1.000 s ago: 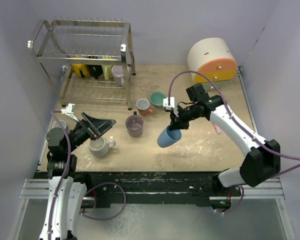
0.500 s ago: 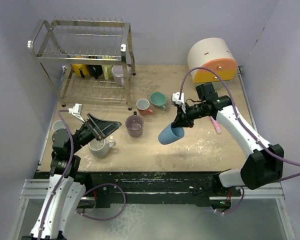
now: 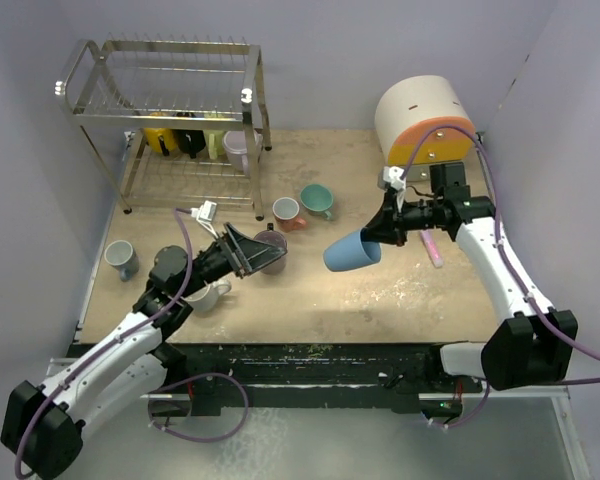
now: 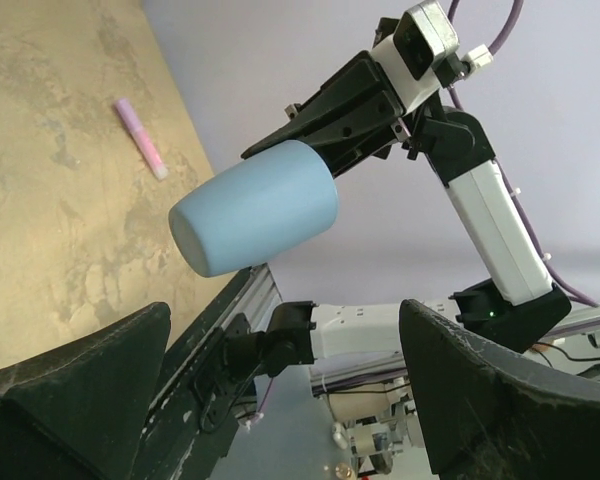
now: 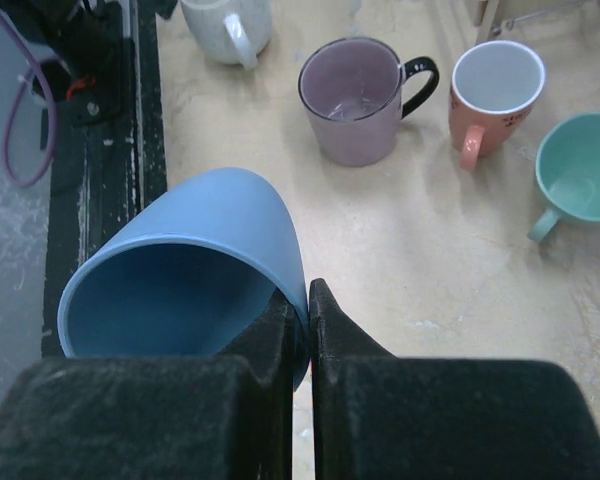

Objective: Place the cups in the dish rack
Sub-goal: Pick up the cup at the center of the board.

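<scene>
My right gripper [image 3: 377, 236] is shut on the rim of a blue cup [image 3: 351, 251], holding it on its side above the table; one finger is inside the cup [image 5: 180, 270], one outside. My left gripper [image 3: 264, 254] is open and empty, raised and pointing right toward the blue cup [image 4: 255, 207], above a purple cup [image 3: 273, 240]. On the table lie a white cup [image 3: 204, 295], a salmon cup [image 3: 286, 211], a teal cup [image 3: 316, 199] and a grey-blue cup [image 3: 119, 257]. The silver dish rack [image 3: 165, 110] at the back left holds yellow, black, pale green and lavender cups on its lower tier.
A cream-and-orange drawer box [image 3: 426, 118] stands at the back right. A small pink stick [image 3: 434, 249] lies under my right arm. The table's dark front edge [image 3: 310, 352] runs along the bottom.
My right gripper has carried the blue cup up and to the right, tipping it onto its side. My left gripper has swung right from the white cup to over the purple cup.
</scene>
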Motion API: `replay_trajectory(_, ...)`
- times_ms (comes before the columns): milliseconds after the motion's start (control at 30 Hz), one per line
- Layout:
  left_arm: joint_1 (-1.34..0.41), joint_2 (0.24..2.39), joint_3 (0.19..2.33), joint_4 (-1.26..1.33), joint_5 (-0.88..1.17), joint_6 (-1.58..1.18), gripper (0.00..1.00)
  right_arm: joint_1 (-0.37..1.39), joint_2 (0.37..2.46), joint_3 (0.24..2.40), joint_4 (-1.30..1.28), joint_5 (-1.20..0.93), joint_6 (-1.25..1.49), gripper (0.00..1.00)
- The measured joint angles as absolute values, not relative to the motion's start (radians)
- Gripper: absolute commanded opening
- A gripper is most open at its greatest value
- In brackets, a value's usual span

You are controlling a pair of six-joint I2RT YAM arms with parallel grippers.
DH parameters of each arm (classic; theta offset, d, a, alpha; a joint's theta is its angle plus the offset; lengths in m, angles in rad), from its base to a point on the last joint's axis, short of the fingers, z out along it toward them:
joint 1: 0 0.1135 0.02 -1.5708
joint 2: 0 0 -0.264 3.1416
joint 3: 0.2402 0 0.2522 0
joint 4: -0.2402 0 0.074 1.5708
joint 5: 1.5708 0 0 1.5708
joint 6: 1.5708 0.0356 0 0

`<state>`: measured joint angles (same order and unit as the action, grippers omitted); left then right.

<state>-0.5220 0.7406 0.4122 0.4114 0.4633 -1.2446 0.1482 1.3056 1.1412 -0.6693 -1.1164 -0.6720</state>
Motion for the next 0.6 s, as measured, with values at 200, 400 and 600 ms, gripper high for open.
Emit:
replay_trajectory(200, -0.614, 0.794, 0.413, 0.545, 0.338, -1.238, 0.99, 0.083, 1.314, 1.201, -0.673, -1.202, -0.618, 0.00)
replay_trajectory(400, -0.640, 0.817, 0.429, 0.652, 0.246, -1.244, 1.00, 0.083, 1.384, 1.433, -0.703, -1.274, -0.570, 0.00)
replay_trajectory(600, -0.668, 0.888, 0.465, 0.803, 0.177, -1.290, 0.99, 0.083, 1.414, 1.505, -0.548, -1.347, -0.321, 0.00)
